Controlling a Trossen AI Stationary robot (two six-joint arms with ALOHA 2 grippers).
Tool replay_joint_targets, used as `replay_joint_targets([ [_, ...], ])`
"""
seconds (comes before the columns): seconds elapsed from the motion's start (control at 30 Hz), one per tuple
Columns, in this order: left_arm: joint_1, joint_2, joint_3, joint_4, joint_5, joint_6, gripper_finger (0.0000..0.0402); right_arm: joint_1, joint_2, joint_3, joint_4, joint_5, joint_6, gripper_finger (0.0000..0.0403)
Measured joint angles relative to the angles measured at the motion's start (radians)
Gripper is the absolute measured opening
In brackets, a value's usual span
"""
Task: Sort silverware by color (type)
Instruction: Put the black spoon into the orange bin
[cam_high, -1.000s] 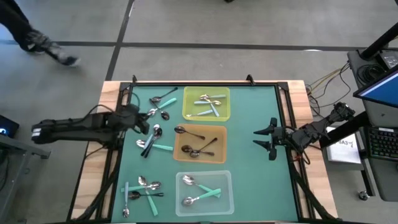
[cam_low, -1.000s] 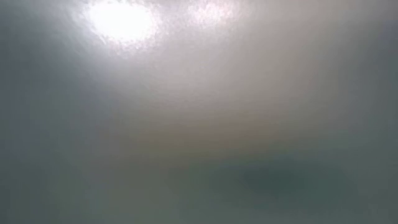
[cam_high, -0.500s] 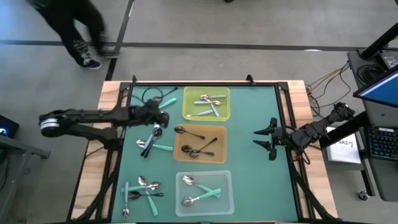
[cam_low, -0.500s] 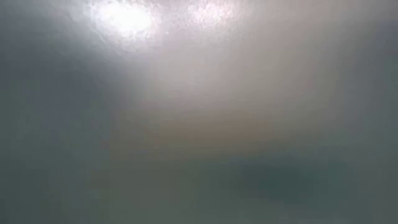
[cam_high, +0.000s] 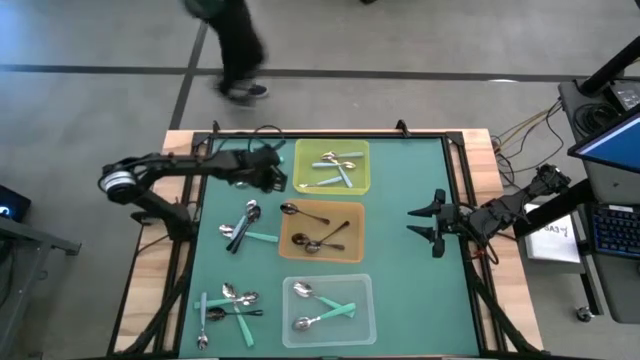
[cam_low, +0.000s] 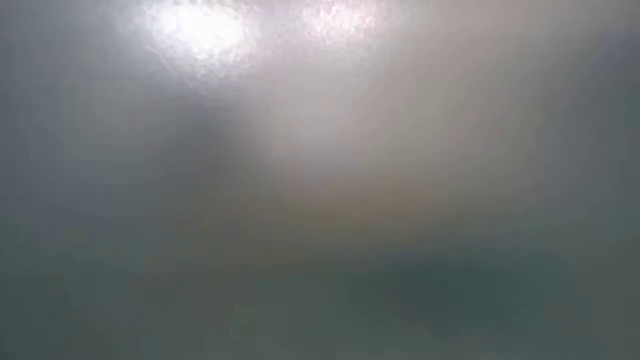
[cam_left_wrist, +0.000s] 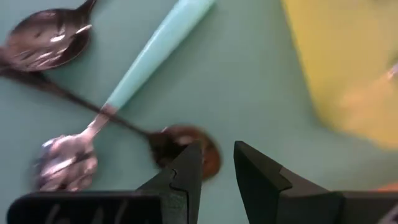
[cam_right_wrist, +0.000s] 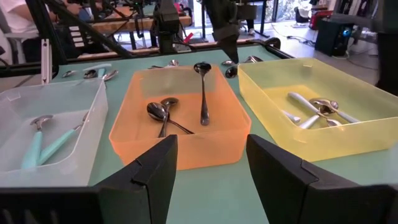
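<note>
High view: your left claw (cam_high: 272, 172) sits over the loose spoons near the desk's (cam_high: 400, 300) far left corner, just beside the yellow tray's (cam_high: 301, 184) left wall. Left wrist view shows its fingers (cam_left_wrist: 186, 177) a narrow gap apart, pinching nothing, above a dark spoon (cam_left_wrist: 186, 144) crossed by a teal-handled spoon (cam_left_wrist: 130, 81). Right claw (cam_high: 415, 224) is partly open and empty, hovering over bare mat right of the orange tray (cam_high: 352, 252); plenty of open room there.

Yellow tray holds silver and teal-handled spoons. Orange tray holds only dark spoons. Clear tray (cam_high: 365, 320) holds teal-handled and silver spoons. More loose spoons (cam_high: 228, 300) lie along the left side, mid and near. Low view shows only haze.
</note>
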Motion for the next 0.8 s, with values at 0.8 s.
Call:
replay_joint_targets([
  [0.8,0.148,0.049,0.02,-0.214,0.024,1.509,0.0076,0.0,0.0,0.0,0.0,0.0,0.0,0.0185],
])
